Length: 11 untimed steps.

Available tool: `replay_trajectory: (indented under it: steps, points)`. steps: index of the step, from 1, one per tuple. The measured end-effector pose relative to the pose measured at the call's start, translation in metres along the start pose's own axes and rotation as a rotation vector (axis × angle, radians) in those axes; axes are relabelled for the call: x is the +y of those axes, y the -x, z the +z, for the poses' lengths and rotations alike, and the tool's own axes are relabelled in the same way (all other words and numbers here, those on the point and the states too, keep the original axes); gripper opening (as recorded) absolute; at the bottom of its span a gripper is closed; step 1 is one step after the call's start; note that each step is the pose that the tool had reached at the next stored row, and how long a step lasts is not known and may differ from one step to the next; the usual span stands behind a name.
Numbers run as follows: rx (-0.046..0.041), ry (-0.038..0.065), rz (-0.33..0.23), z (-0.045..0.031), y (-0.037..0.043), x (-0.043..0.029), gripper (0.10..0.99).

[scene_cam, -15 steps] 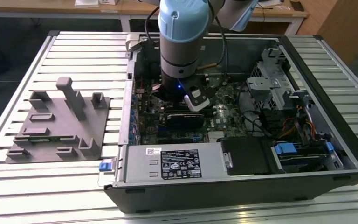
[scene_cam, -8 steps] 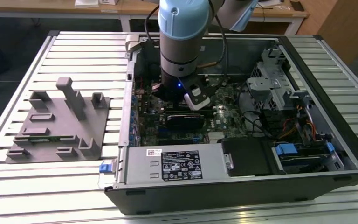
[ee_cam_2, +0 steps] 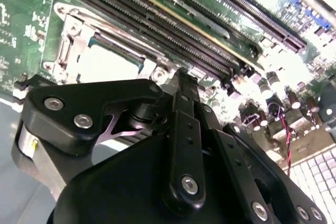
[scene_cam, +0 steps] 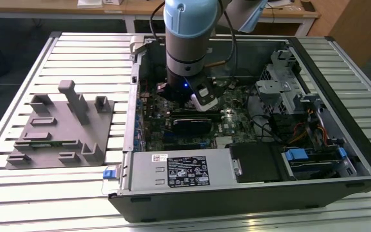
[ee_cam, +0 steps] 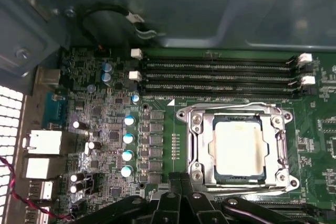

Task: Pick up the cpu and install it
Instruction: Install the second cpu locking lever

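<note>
Small flat square cpu with pale silvery top point(ee_cam: 236, 146) lies flat, face up, seated in dark socket with metal frame point(ee_cam: 195, 150) on green motherboard point(ee_cam: 110, 145); square, no long axis. Black memory slots point(ee_cam: 215, 77) run alongside. Black gripper point(ee_cam: 181, 203) hovers near socket edge, empty; fingers shut

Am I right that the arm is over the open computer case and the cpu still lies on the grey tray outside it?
Not quite. The cpu sits in the motherboard's metal-framed socket, as the first wrist view shows, not on the grey tray. The arm is over the open computer case.
</note>
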<state>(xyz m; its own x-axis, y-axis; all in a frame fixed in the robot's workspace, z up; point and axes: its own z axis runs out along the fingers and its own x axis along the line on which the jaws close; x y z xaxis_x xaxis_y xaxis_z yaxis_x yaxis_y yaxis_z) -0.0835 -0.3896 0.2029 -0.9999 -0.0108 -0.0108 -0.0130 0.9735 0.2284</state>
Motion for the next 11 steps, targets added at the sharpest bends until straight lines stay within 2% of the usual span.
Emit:
replay_trajectory:
  steps: [5,11]
  points:
    - [-0.0002,0.011,0.000,-0.0070,0.0000,0.0024,0.106]
    - [-0.0004,0.030,0.000,-0.0147,0.0001,0.0047,0.106]
